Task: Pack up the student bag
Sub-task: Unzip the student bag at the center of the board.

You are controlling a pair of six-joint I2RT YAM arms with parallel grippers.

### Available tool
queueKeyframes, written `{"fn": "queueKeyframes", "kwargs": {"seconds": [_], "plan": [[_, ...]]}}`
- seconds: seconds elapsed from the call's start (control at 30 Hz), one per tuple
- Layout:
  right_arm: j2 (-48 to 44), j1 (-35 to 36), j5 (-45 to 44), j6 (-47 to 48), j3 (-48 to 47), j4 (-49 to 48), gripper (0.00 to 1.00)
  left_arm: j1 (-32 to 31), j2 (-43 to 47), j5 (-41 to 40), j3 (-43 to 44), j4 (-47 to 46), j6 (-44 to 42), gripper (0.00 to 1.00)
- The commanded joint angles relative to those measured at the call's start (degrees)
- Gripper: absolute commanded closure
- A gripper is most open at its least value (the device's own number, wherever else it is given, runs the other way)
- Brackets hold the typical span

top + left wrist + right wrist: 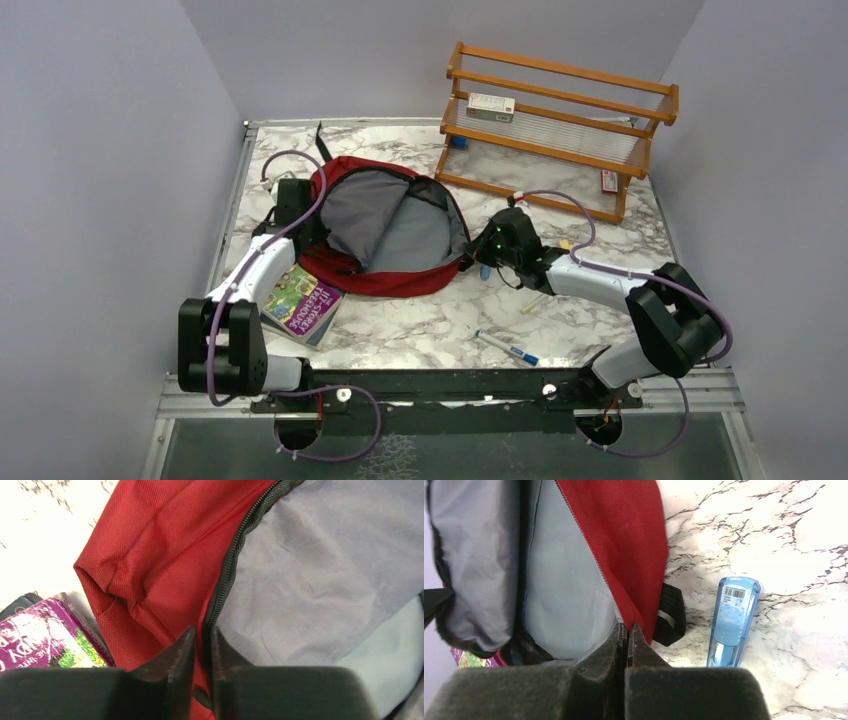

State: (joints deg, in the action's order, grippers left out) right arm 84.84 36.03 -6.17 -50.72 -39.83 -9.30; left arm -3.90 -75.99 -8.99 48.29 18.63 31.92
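Observation:
The student bag (400, 272) lies open in the middle of the marble table, dark red outside with its grey lining facing up. At the bag's left rim, my left gripper (310, 232) has its jaws nearly together over the zipper edge (225, 575), red fabric (150, 555) between the fingers (182, 650). My right gripper (478, 250) is shut on the bag's right rim, pinching the red edge (624, 540) where it meets the grey lining (569, 590). In the wrist views the tips sit at my left gripper (202, 632) and my right gripper (627, 627).
A purple book (300, 300) lies by the bag's lower left corner. A blue transparent stick (734, 620) rests on the table just in front of the right gripper. A pen (507, 348) lies near the front edge. A wooden rack (555, 130) holding a small box (490, 107) stands at the back right.

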Motion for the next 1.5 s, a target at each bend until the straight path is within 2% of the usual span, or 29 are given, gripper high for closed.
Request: {"fn": "queueKeyframes", "kwargs": {"seconds": [0.0, 0.1, 0.17, 0.47, 0.57, 0.7, 0.83, 0.97, 1.2, 1.3, 1.47], "plan": [[-2.0, 0.0, -1.3, 2.3, 0.6, -1.8, 1.00, 0.8, -2.6, 1.7, -1.0, 1.5, 2.3, 0.72], [-2.9, 0.0, -0.2, 3.3, 0.6, -2.5, 0.97, 0.9, -2.0, 0.6, -1.2, 1.6, 2.3, 0.54], [-3.6, 0.0, 0.7, 4.1, 0.7, -3.3, 0.92, 1.1, -0.9, -0.2, -1.0, 1.5, 1.8, 0.47], [-10.9, 0.0, 1.0, 9.3, -0.4, 0.1, 0.66, 1.7, 4.3, -2.0, 3.6, 3.9, -2.8, 0.29], [-13.8, 0.0, 0.5, 12.2, -0.4, 2.1, 0.60, 2.2, 6.9, -2.0, 4.5, 5.0, -4.4, 0.26], [-15.3, 0.0, 0.9, 13.0, -1.8, 5.5, 0.57, 3.3, 9.5, -4.5, 5.0, 7.7, -5.6, 0.23], [-13.3, 0.9, 5.4, 10.9, -5.8, 9.2, 0.53, 7.5, 10.1, -7.6, 5.9, 10.2, -6.6, 0.20], [-11.2, 6.2, 5.4, 8.6, -8.4, 7.3, 0.50, 13.1, 7.8, -7.5, 7.9, 10.8, -6.6, 0.19], [-1.0, 18.1, 8.4, 4.8, -14.7, 2.8, 0.45, 19.3, -0.3, -9.6, 13.0, 10.8, -7.5, 0.16], [4.0, 22.2, 8.8, 2.5, -16.0, -0.5, 0.39, 21.6, -3.0, -7.6, 13.6, 11.0, -8.2, 0.14], [12.5, 26.7, 10.2, -1.7, -18.3, -6.4, 0.36, 24.2, -5.9, -3.3, 10.9, 11.1, -8.1, 0.13]]}}
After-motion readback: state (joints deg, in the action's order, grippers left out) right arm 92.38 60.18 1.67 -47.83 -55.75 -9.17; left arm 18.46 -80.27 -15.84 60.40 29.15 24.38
